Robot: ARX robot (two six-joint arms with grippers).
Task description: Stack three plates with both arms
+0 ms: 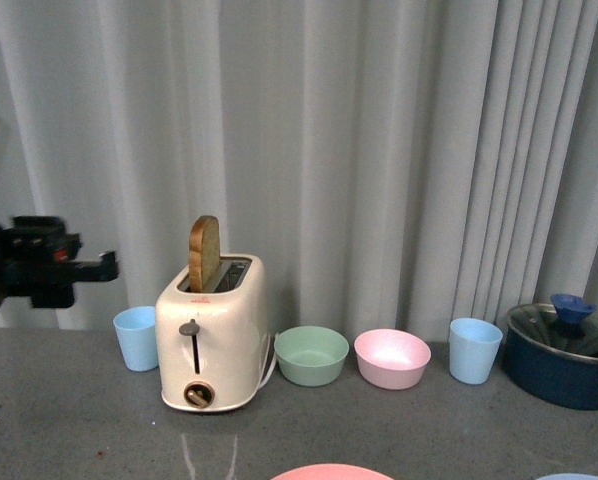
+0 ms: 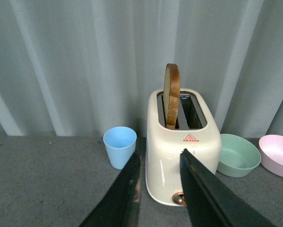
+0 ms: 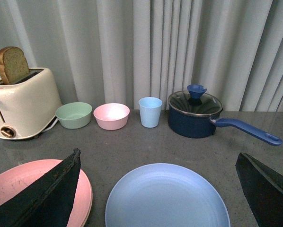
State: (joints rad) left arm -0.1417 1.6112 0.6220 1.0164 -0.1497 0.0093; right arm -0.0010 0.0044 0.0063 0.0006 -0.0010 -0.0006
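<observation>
2 plates in view: pink plate [image 3: 37, 187] and light blue plate [image 3: 167, 201], flat on the desk [image 3: 146, 139], just beside each other. Right gripper [image 3: 156, 158] spread wide above them, empty. Left gripper [image 2: 159, 156] partly open, empty, facing the toaster [image 2: 198, 142]. Probably light, stiff, slick; pinch the rim.

Cream toaster [image 1: 219, 340], pink plate [image 3: 18, 182], light blue plate [image 3: 167, 198], navy pot [image 3: 193, 124]

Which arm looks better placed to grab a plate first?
Probably right: the right gripper, open, faces the blue plate, with the pink plate beside it. The left gripper points at the toaster, no plate in its view.
</observation>
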